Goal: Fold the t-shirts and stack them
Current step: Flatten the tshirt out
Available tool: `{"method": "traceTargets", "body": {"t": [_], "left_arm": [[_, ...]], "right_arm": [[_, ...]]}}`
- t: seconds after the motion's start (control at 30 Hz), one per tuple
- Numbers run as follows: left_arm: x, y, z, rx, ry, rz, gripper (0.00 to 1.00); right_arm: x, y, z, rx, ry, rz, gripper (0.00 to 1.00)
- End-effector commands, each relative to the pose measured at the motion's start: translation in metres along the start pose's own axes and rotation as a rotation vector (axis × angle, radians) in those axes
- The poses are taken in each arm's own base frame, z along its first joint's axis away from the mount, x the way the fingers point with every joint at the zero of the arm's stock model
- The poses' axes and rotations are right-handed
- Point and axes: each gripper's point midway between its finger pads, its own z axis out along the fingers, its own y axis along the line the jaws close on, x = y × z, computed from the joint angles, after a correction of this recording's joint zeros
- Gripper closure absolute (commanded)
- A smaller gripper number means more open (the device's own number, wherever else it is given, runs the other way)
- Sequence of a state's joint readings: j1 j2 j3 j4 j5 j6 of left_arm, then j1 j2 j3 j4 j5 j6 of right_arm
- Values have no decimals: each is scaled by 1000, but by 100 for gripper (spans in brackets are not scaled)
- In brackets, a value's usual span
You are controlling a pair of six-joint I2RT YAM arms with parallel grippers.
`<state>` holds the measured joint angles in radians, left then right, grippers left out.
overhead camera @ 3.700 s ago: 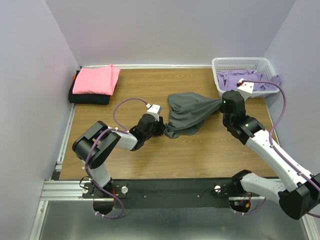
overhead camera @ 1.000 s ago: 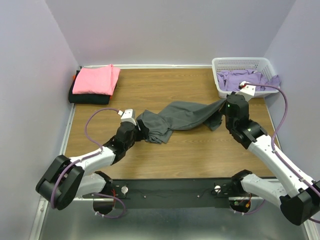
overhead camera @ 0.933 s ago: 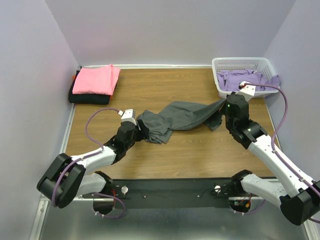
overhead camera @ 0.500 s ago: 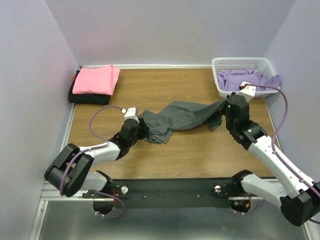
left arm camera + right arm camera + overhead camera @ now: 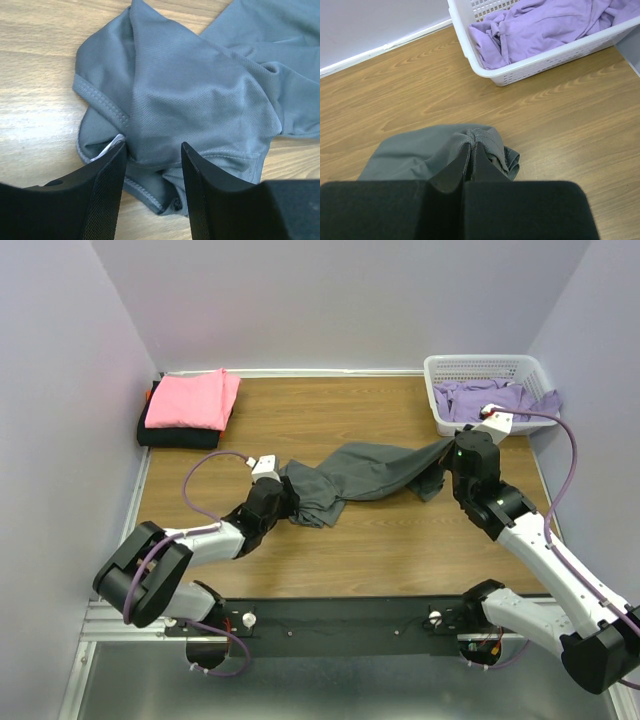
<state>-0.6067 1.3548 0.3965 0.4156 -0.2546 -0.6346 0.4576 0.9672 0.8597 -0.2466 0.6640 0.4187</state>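
A dark charcoal grey t-shirt [image 5: 360, 475] lies stretched and rumpled across the middle of the table. My right gripper [image 5: 445, 453] is shut on its right end, and in the right wrist view the bunched hem [image 5: 485, 137] is pinched at the gripper [image 5: 471, 145]. At the shirt's left end my left gripper [image 5: 283, 495] is low and open. In the left wrist view the gripper [image 5: 152, 150] straddles a fold of the grey cloth [image 5: 200, 90]. A folded bright pink t-shirt [image 5: 190, 400] rests on a folded black t-shirt [image 5: 175, 437] at the back left. Lavender t-shirts [image 5: 490, 400] fill the basket.
The white lattice basket [image 5: 480, 362] stands at the back right corner, close behind my right gripper; its rim [image 5: 545, 57] shows in the right wrist view. Purple walls close in the table on three sides. Bare wood lies between the stack and the grey shirt.
My left gripper has slid a little right onto the shirt's left end and its jaws have narrowed around the cloth. The right gripper and the shirt have stayed put.
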Motion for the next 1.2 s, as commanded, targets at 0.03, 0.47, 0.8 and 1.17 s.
{"method": "traceTargets", "body": {"t": [0.03,0.47,0.8,1.17], "left_arm": [[-2,1,7,-57,-10,8,50],[-13,-15,2,-8,-28,32,100],[-179,-74,-48,79,-362,165,100],[-334,-123,-205,205,-738,229,100]], "right_arm": [[-3,-2,-1,-2,-21,23,98],[-9,-1,-2,-10,-30,28,98],[-71,26,3,-53,-116,7,98],[-205,43,-81,-291,-386,61,99]]}}
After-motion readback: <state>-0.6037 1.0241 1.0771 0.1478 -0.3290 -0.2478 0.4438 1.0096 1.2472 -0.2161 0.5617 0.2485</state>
